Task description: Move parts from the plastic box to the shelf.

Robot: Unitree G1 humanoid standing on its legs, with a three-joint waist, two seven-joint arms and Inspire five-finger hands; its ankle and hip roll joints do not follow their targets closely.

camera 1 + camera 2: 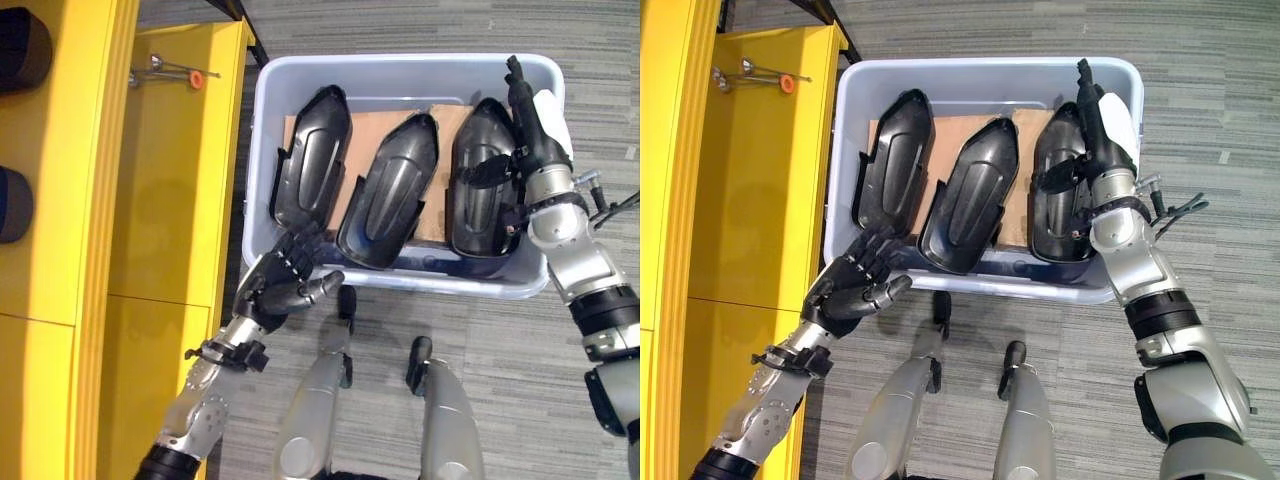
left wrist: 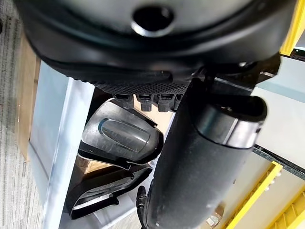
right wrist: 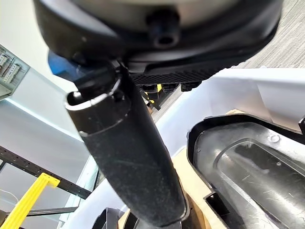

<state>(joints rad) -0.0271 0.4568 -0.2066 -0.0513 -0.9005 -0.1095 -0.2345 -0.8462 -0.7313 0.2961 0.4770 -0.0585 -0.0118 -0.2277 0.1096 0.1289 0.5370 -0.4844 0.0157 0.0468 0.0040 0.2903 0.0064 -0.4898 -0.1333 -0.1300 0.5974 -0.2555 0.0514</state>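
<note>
1. A pale plastic box (image 1: pixel 262 130) is sitting on the grey carpeted floor (image 1: pixel 600 40) in front of me, with a sheet of brown cardboard (image 1: pixel 385 125) lying on its bottom.
2. Three black moulded parts are lying side by side in the box, hollow sides up: the left part (image 1: pixel 310 160), the middle part (image 1: pixel 388 190) and the right part (image 1: pixel 480 185).
3. The near tips of the parts are just short of the box's near wall.
4. My left hand (image 1: pixel 285 285) is hovering at the box's near left corner, just by the lower end of the left part; its fingers are relaxed and slightly bent, the thumb is sticking out, and it is gripping nothing.
5. In the left wrist view my thumb (image 2: pixel 200 162) is crossing in front of the parts (image 2: pixel 119 138) in the box.
6. My right hand (image 1: pixel 530 120) is reaching along the box's right side, fingers stretched straight towards the far rim, hovering above the outer edge of the right part; it is not closing round anything.
7. The yellow shelf (image 1: pixel 170 180) is standing just left of the box, and a small metal tool with an orange tip (image 1: pixel 175 72) is lying on its far end.
8. Two dark rounded objects (image 1: pixel 20 50) are sitting on the yellow surface further left.
</note>
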